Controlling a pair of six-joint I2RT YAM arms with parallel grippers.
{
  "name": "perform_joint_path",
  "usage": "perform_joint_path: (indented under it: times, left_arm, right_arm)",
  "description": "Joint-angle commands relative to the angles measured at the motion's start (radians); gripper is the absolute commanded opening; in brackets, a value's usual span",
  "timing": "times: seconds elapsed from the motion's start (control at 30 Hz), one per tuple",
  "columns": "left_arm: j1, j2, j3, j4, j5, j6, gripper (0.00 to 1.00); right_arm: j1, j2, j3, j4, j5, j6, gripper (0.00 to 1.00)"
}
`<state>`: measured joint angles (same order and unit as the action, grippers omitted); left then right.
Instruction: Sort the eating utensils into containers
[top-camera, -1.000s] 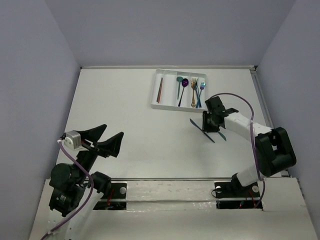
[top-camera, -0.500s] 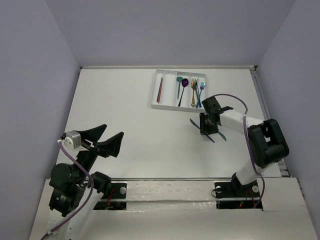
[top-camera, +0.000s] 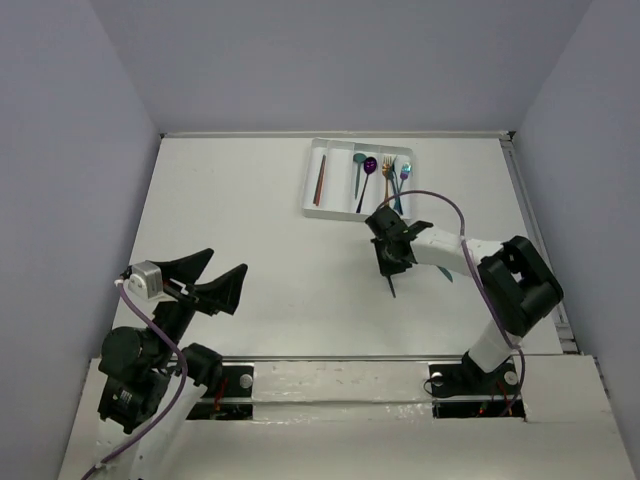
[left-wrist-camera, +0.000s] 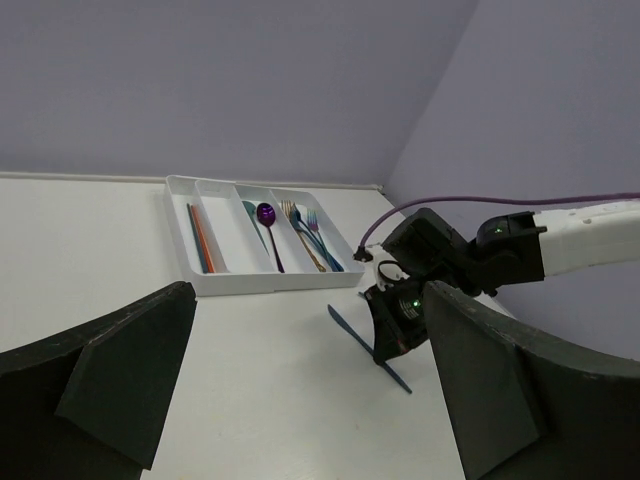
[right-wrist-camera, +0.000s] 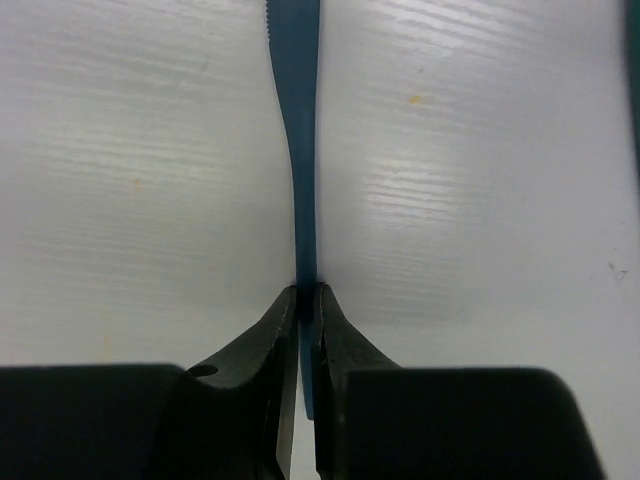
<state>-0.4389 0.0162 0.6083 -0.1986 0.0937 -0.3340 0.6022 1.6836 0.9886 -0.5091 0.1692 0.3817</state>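
Tray (top-camera: 337, 190), upper centre, mostly filled. Right pincer (right-wrist-camera: 307, 293) clamps a blue utensil (right-wrist-camera: 299, 150) - one teal piece (top-camera: 446, 272) lies on the surface (top-camera: 250, 200). Left pincer (top-camera: 226, 266) spread, idle.

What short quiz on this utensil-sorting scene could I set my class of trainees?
1. True or false: the right arm's jaws are shut on a blue utensil.
2. Multiple choice: seen from the top camera, where do the red-orange chopsticks lie?
A. In the leftmost compartment of the white tray
B. In its rightmost compartment
C. On the table outside it
3. Fill the gap: the left arm's jaws stand ____, holding nothing.

Key: 1 true; 2 A; 3 open.
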Motion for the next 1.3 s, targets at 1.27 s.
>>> perform_joint_path:
  times: [1.27]
  left_arm:
    - [-0.008,0.094,0.008,0.053,0.012,0.018,0.99]
  right_arm:
    - [-0.056,0.511,0.869,0.366,0.006,0.166,0.00]
